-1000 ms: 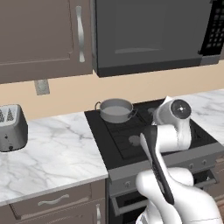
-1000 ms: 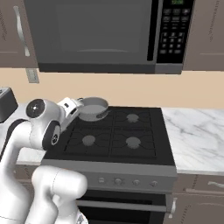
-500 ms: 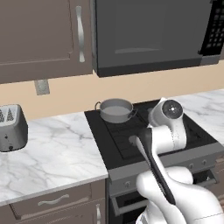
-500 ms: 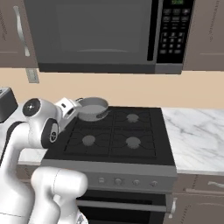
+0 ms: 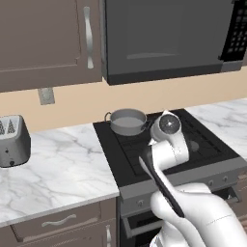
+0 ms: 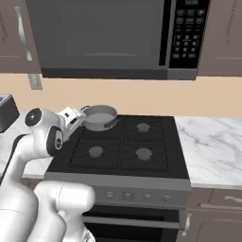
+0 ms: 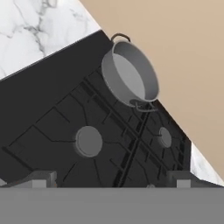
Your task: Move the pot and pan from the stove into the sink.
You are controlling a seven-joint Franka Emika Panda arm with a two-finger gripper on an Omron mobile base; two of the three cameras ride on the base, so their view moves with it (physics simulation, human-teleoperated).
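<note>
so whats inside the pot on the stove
The pot on the stove's back-left burner looks empty: bare grey floor and inner wall. The near wall hides a strip of its floor.

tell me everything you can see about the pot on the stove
The pot is round, grey and metal-looking, wide and fairly shallow with straight sides and two small loop handles on opposite sides of its rim. It has no lid and looks empty. It stands upright on the back left burner of the black stove, close to the beige wall. Nothing but the grate touches it; the open gripper is apart from it.
</note>
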